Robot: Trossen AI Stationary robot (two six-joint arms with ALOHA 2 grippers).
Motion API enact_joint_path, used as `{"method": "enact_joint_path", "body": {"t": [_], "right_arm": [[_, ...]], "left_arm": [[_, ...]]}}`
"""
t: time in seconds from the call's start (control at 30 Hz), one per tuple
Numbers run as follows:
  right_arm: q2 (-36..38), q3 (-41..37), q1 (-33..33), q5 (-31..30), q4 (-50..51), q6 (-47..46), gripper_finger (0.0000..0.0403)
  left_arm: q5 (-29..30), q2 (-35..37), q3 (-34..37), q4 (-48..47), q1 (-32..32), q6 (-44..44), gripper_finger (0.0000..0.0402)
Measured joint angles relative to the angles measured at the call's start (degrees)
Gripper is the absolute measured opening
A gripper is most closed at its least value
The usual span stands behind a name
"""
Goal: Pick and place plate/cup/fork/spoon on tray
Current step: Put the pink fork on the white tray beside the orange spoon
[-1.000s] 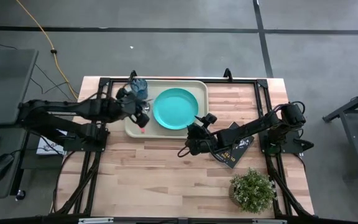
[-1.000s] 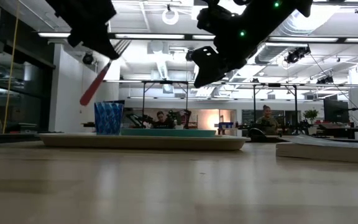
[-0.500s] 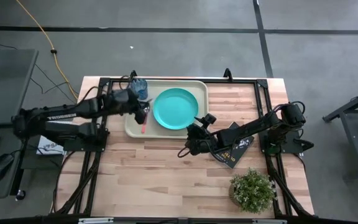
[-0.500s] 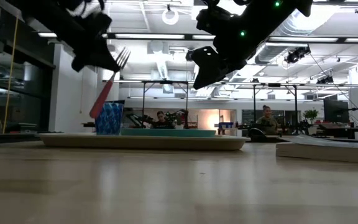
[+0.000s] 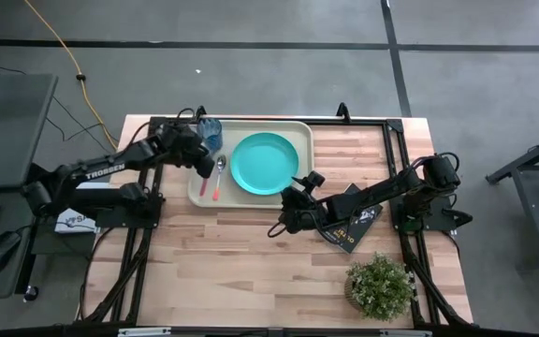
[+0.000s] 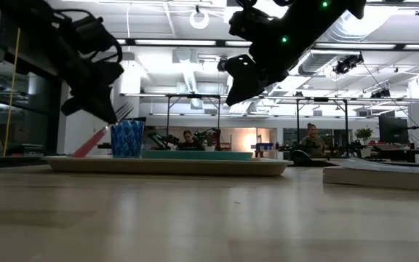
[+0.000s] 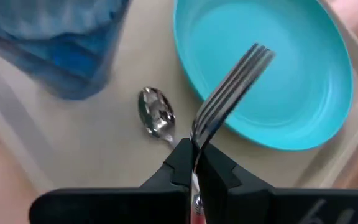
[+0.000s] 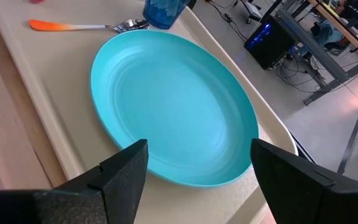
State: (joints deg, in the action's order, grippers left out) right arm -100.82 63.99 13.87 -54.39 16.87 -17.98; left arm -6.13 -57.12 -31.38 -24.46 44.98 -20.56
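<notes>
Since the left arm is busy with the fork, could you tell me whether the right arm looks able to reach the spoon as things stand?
Probably not directly. The spoon lies on the tray beyond the plate from the open right gripper, and the left gripper, shut on the fork, hangs just beside the spoon.

Ceiling strip lights are backlighting the low view, rendering both arms as dark silhouettes, while even overhead light is casting soft shadows on the table, and the cup [image 7: 55, 43] is appearing blurred in the left wrist view.

Grey floor [image 5: 251, 75], ceiling strip lights [image 6: 158, 41], perhaps distant workbenches.
</notes>
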Motion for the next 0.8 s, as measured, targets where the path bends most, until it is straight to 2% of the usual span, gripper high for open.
{"method": "enact_joint_path", "body": {"t": [0.23, 0.43, 0.8], "right_arm": [[0.0, 0.0, 0.0, 0.0, -0.93, 0.0, 0.0275], [0.0, 0.0, 0.0, 0.0, -1.62, 0.02, 0.0275], [0.0, 0.0, 0.0, 0.38, -1.74, -0.05, 0.0275]], "left_arm": [[2.69, 0.02, 8.54, 9.63, 0.05, -2.17, 0.0], [3.72, 0.0, 12.19, 14.37, 0.01, -3.04, 0.0], [7.0, 0.0, 13.86, 14.0, 0.01, -3.87, 0.0]]}}
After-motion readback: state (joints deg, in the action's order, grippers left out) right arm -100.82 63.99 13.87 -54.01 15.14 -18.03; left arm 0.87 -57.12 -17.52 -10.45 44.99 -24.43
